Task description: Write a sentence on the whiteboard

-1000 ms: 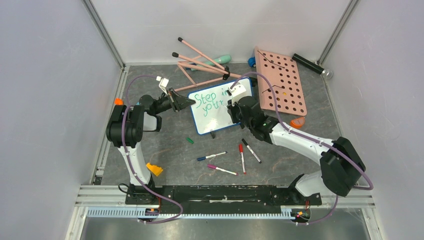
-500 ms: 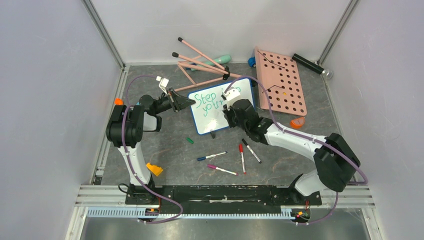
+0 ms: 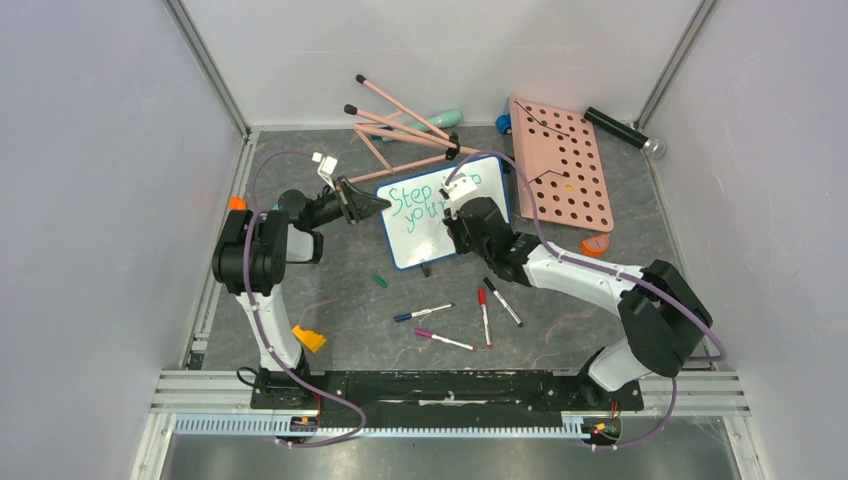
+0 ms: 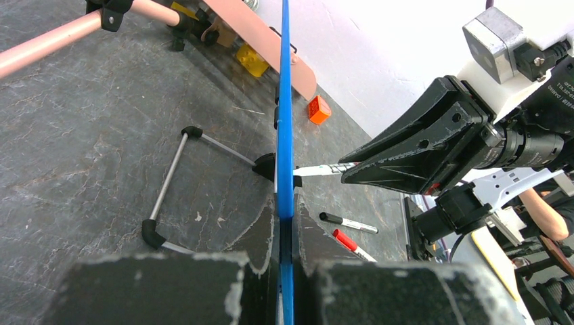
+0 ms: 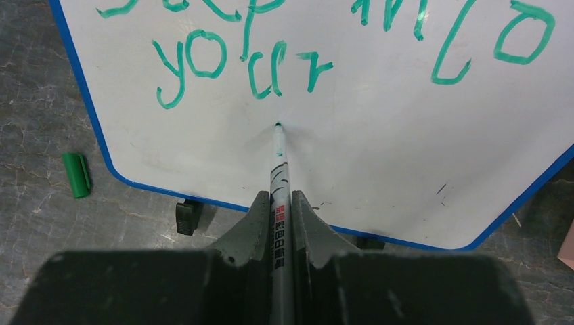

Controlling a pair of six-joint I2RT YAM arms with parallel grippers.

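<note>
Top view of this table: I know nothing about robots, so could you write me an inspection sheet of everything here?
Surface: dark marbled table.
Job's things: blue-framed whiteboard; the sentence reads "Step into your" in green so far.
Clutter: green cap, loose markers, pink pegboard, pink sticks, orange wedge, black cylinder.
Grippers: left gripper shut on the whiteboard's blue edge; right gripper shut on a green marker, its tip touching the board below "your".
Cables: purple cables run along both arms.
Surroundings: pale walls on three sides; metal rail at the near edge.
</note>
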